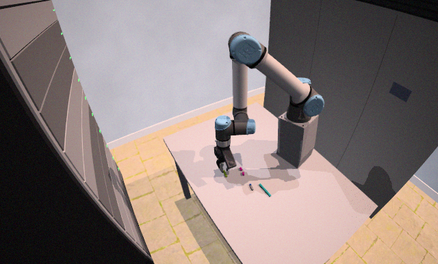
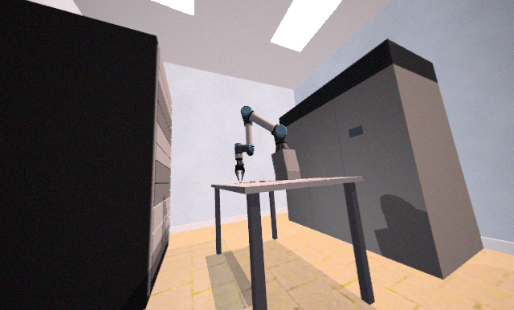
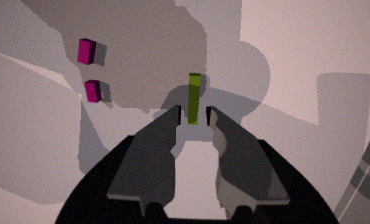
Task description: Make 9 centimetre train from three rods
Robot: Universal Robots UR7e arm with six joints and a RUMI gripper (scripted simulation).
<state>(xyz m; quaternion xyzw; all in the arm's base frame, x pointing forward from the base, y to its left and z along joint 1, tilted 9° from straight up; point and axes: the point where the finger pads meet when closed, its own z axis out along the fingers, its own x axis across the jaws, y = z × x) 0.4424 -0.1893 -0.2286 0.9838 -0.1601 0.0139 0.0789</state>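
A lime rod [image 3: 194, 99] lies flat on the table, pointing away from me in the wrist view, and it also shows in the top view [image 1: 225, 174]. My gripper [image 3: 193, 107] hovers just over its near end, fingers on either side with a small gap on each side, so it is open and grips nothing. The gripper also shows in the top view [image 1: 224, 168] and the exterior view [image 2: 238, 177]. Two short magenta rods [image 3: 86, 51] [image 3: 92, 91] lie to the left, apart from each other and from the lime rod; they also show in the top view [image 1: 240, 169] [image 1: 243, 173].
A small dark bluish rod [image 1: 251, 187] and a long turquoise rod [image 1: 264, 190] lie side by side nearer the table's middle. The arm's grey pedestal [image 1: 297, 138] stands at the back. The table's left edge is close to the gripper.
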